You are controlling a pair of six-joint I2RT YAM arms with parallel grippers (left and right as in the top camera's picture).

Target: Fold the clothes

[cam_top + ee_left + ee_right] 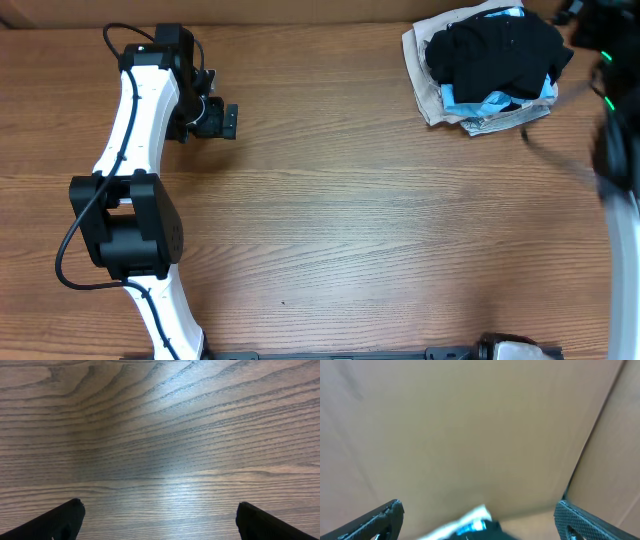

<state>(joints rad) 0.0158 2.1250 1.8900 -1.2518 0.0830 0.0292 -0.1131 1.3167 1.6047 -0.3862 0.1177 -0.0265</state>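
A black shirt (pixel 495 52) lies crumpled on top of a pile of clothes at the table's far right. A blurred strip of it shows at the bottom of the right wrist view (pixel 485 534). My left gripper (pixel 226 121) is open and empty over bare wood at the far left; its fingertips (pixel 159 517) stand wide apart. My right gripper (pixel 479 519) is open and empty, blurred, pointing at a brown cardboard wall behind the pile. In the overhead view the right arm (pixel 612 90) is a blur at the right edge, next to the pile.
Under the black shirt lie a beige garment (pixel 425 70) and a light blue one (pixel 490 101). A brown cardboard wall (pixel 470 430) stands behind the table. The wooden table (pixel 380 220) spreads between the arms. The left arm's base (pixel 224 355) sits at the near left.
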